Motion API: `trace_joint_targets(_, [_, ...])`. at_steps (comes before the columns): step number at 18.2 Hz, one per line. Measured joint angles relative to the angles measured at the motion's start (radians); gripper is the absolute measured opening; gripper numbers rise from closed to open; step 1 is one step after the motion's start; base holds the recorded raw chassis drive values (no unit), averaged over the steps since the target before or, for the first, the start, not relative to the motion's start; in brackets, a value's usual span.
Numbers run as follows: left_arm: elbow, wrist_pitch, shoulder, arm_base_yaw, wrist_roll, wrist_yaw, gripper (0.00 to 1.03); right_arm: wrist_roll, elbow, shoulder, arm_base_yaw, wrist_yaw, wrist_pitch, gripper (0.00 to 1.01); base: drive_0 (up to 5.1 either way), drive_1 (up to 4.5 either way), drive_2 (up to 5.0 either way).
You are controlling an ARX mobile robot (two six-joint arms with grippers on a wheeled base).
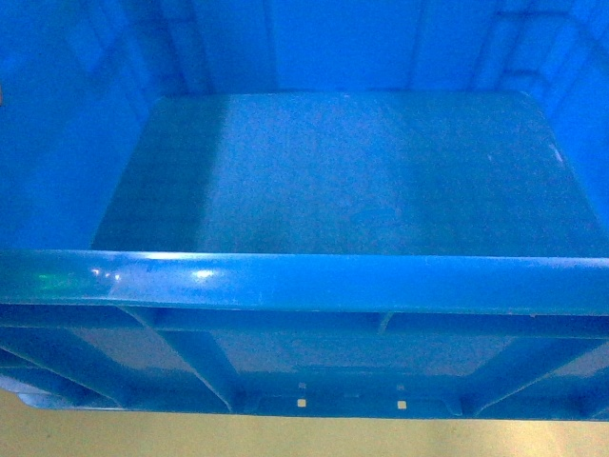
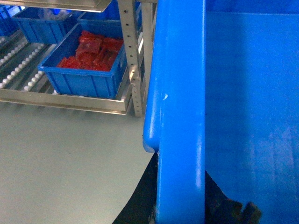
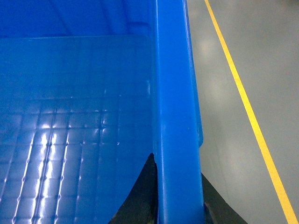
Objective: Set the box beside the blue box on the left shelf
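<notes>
The box (image 1: 304, 281), a big bright-blue crate with a thick rim and an empty floor, fills the head view. My left gripper (image 2: 180, 207) is shut on its left rim (image 2: 180, 116), one black finger (image 2: 140, 200) on each side of the wall. My right gripper (image 3: 180, 203) is shut on the right rim the same way, with black fingers (image 3: 142, 196) inside and outside. In the left wrist view, the blue box (image 2: 84, 77) holding red packets sits on the left shelf (image 2: 18, 74), a grey roller rack, beyond and left of the held crate.
A perforated metal post (image 2: 131, 56) of the rack stands close to the crate's left rim. More blue bins (image 2: 37, 25) sit deeper on the rack. Grey floor (image 2: 60, 158) lies below, and a yellow line (image 3: 247, 112) runs along the floor on the right.
</notes>
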Motion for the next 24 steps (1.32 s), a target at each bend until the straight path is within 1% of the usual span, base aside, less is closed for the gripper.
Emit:
trace_joint_targets(14, [0.0,0.0,0.004,-0.001,0.0,0.0,0.09,0.0,0.0,0.005,0.0,0.001,-0.001,0.09,0.1,4.33,-4.2])
trace_joint_targets(22, [0.0,0.001,0.003,-0.001,0.001,0.0,0.09,0.0,0.0,0.004,0.0,0.0,-0.001,0.09,-4.7,2.6,2.6])
trace_joint_targets(24, [0.0,-0.001,0.002,-0.001,0.001,-0.001,0.09,0.0,0.0,0.004,0.0,0.0,0.001,0.09,-4.6,0.72,3.9])
